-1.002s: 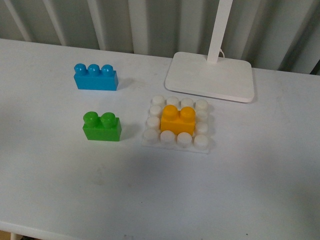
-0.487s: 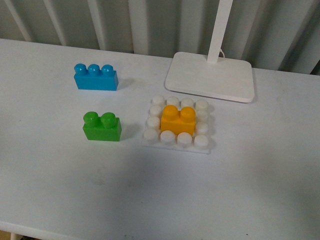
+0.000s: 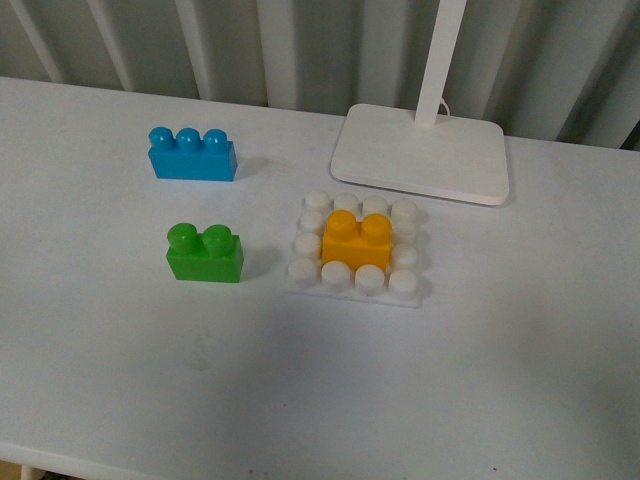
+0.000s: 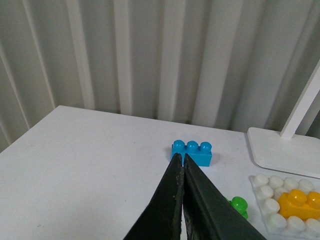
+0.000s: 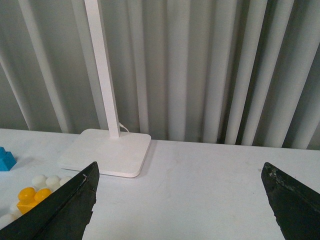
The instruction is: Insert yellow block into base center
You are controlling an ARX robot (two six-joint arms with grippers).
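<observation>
The yellow block sits upright on the middle studs of the white studded base, with white studs around it. It also shows in the left wrist view and the right wrist view. Neither arm appears in the front view. My left gripper is shut with nothing in it, raised over the table with the blue brick beyond its tips. My right gripper is open and empty, above bare table well right of the base.
A blue three-stud brick lies at the back left and a green two-stud brick stands left of the base. A white lamp foot with a pole stands just behind the base. Grey corrugated wall runs along the table's back.
</observation>
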